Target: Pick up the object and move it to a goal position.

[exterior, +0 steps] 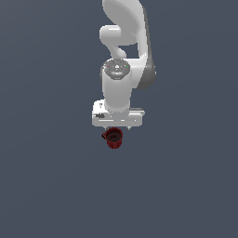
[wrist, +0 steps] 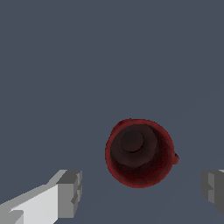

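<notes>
Mug (wrist: 139,152) upright on the grey floor (wrist: 87,65), directly under the wrist but just ahead of the line between the fingertips (wrist: 70,194). Gripper (wrist: 141,190) spread wide, empty (handle toward one finger). Likely needs slight forward shift before descent.

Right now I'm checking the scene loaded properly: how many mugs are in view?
1. The dark red mug stands upright on the grey floor just in front of the arm, below the open tool, between its fingers in the wrist view. Nothing suggests another one hidden.
</notes>
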